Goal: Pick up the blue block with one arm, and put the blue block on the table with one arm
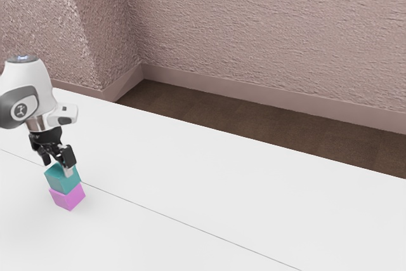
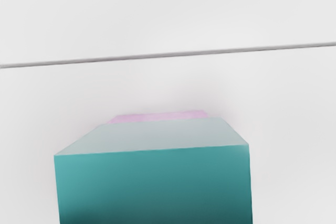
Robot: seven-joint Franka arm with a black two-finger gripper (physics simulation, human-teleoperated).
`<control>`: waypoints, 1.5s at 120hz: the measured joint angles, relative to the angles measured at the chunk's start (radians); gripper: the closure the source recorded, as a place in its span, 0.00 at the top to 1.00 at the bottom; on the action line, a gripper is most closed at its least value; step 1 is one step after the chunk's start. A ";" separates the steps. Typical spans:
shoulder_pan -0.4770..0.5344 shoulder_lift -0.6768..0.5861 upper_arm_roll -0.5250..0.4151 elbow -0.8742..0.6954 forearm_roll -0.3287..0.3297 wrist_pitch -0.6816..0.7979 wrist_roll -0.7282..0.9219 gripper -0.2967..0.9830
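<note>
A white robot arm (image 1: pixel 28 93) reaches in at about 8 to 9 o'clock in the exterior view, its black gripper (image 1: pixel 58 166) pointing down at a blue-green block (image 1: pixel 63 179), the one the task calls blue. That block sits on top of a pink block (image 1: pixel 68 196), which shows toward 6 o'clock beneath it; the two look to be touching. Both are on a white table (image 1: pixel 209 188), with a thin dark seam (image 1: pixel 181 222) running past them toward 4 o'clock. In the wrist view the blue-green block looms large and close, a strip of pink peeking out beyond its upper edge.

The gripper is right at the block's top, but I cannot tell how far open it is, or whether it has hold of the block.

The step in hand appears to be the pick-up. Next calls for making the grip sure, then lifting straight up so the pink block is not dragged along. After that, a move toward 3 or 4 o'clock and a gentle lowering onto the tabletop should suit.
</note>
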 joint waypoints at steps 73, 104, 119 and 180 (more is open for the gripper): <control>-0.095 0.001 0.122 -0.040 -0.002 0.087 -0.052 0.77; -0.103 0.001 0.142 -0.042 0.001 0.095 -0.072 0.77; -0.145 0.001 0.178 -0.042 0.001 0.102 -0.082 0.77; -0.150 0.012 0.187 -0.040 -0.003 0.111 -0.113 0.56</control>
